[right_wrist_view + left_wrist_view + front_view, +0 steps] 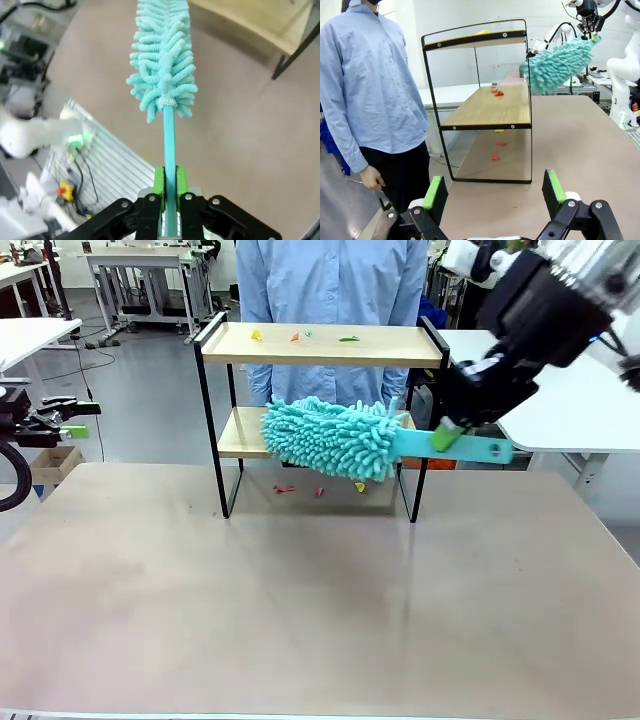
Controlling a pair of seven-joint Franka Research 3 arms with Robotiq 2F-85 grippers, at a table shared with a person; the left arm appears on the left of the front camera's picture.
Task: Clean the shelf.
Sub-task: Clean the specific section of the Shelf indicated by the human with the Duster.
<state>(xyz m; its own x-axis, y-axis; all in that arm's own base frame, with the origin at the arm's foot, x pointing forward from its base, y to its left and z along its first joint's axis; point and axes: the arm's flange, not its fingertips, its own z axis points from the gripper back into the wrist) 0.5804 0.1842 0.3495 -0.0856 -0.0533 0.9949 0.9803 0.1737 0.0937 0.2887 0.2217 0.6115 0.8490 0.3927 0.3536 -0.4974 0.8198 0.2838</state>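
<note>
The shelf [320, 345] stands at the table's far side: two light wooden boards in a thin black frame. Small coloured scraps [296, 337] lie on its top board, more on the lower board [497, 92] and on the table beneath [320, 490]. My right gripper [447, 435] is shut on the flat handle of a teal fluffy duster [330, 435], whose head hangs in front of the lower board. In the right wrist view the duster [162, 60] runs straight out from the green pads [159, 187]. My left gripper [495, 192] stands open, off to the table's left [70, 420].
A person in a light blue shirt [335, 280] stands right behind the shelf, one hand [371, 177] hanging down. White desks [585, 405] stand to the right and left. The beige table [300, 600] stretches wide in front of the shelf.
</note>
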